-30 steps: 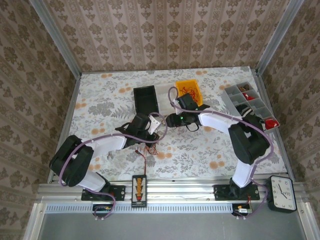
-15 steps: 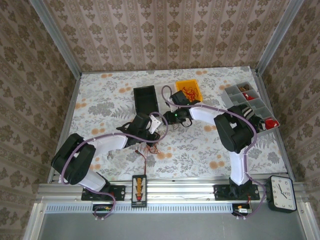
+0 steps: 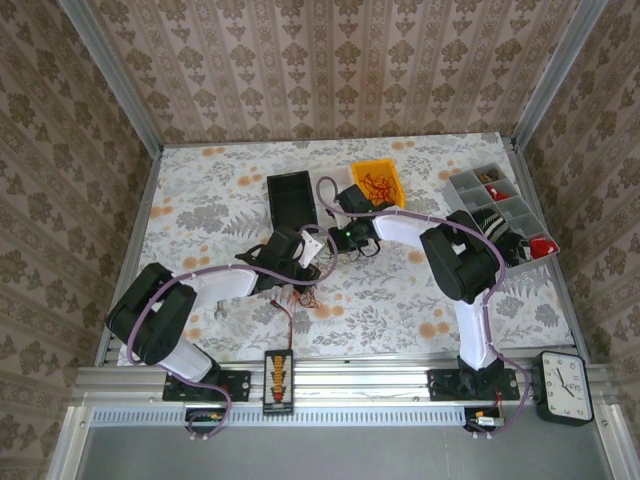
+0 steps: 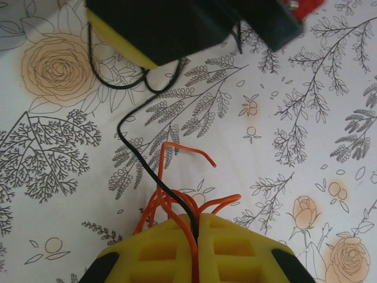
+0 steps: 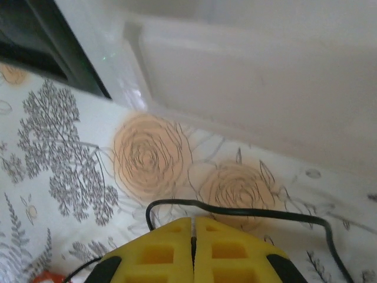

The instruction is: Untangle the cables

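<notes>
The cables are thin orange and black wires. In the left wrist view several orange wires [image 4: 174, 152] and one black wire [image 4: 136, 147] fan out from my left gripper [image 4: 199, 219], whose yellow jaws are shut on them. The black wire runs up to my right gripper [image 4: 154, 28] just beyond. In the right wrist view my right gripper [image 5: 192, 223] is shut with a dark strand in its seam, and the black wire [image 5: 235, 211] loops in front of it. From above, the left gripper [image 3: 305, 262] and right gripper [image 3: 333, 241] nearly meet mid-table, with the loose bundle [image 3: 303, 296] below them.
A black tray [image 3: 292, 198] and an orange bin [image 3: 378, 182] of more wires sit behind the grippers. At the right edge is a grey compartment box [image 3: 495, 205]. A red-and-black lead [image 3: 290, 325] runs to a plug board [image 3: 279, 380]. A clock [image 3: 565, 388] is at the front right.
The right gripper has moved left, closing in on the left gripper, and the right arm's elbow has swung left. The left arm has barely shifted.
</notes>
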Tool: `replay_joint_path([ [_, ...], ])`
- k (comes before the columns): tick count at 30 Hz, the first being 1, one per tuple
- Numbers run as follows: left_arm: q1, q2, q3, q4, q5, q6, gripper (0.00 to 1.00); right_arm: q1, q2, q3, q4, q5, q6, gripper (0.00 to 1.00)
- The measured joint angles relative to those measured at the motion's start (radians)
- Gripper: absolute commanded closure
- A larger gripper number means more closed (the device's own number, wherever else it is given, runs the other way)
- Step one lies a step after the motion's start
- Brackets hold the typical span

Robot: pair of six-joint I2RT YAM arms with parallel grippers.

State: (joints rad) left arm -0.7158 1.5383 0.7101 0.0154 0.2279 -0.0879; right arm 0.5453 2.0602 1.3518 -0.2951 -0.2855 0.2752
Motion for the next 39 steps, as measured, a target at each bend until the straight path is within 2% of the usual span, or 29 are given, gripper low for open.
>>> replay_joint_path([
  [3, 0.014, 0.0, 0.0, 0.005, -0.014, -0.022, 0.49, -0.011, -0.049, -0.057, 0.001, 0.008, 0.0, 0.98],
  [4, 0.023, 0.0, 0.0, 0.007, -0.018, -0.029, 0.48, -0.015, -0.076, -0.082, 0.001, 0.015, 0.001, 0.99],
  [9, 0.05, 0.0, 0.0, 0.025, -0.032, -0.038, 0.46, -0.08, -0.228, -0.203, 0.012, 0.075, 0.041, 0.98],
  [16, 0.056, 0.029, 0.0, 0.038, -0.038, -0.048, 0.45, -0.282, -0.437, -0.369, 0.023, 0.275, 0.145, 0.98],
  [27, 0.056, 0.047, 0.001, 0.038, -0.034, -0.051, 0.44, -0.509, -0.613, -0.44, -0.029, 0.5, 0.182, 0.98],
  [29, 0.056, 0.047, 0.001, 0.038, -0.034, -0.051, 0.46, -0.536, -0.635, -0.44, -0.031, 0.511, 0.177, 0.97],
  [30, 0.056, 0.047, 0.001, 0.038, -0.033, -0.051, 0.51, -0.548, -0.642, -0.44, -0.031, 0.512, 0.171, 0.96],
  [34, 0.056, 0.057, 0.012, 0.037, -0.021, -0.051, 0.62, -0.504, -0.647, -0.449, -0.014, 0.433, 0.134, 0.93],
  [39, 0.056, 0.102, 0.045, 0.036, -0.006, -0.05, 0.72, -0.276, -0.612, -0.459, 0.01, 0.319, 0.06, 0.93],
])
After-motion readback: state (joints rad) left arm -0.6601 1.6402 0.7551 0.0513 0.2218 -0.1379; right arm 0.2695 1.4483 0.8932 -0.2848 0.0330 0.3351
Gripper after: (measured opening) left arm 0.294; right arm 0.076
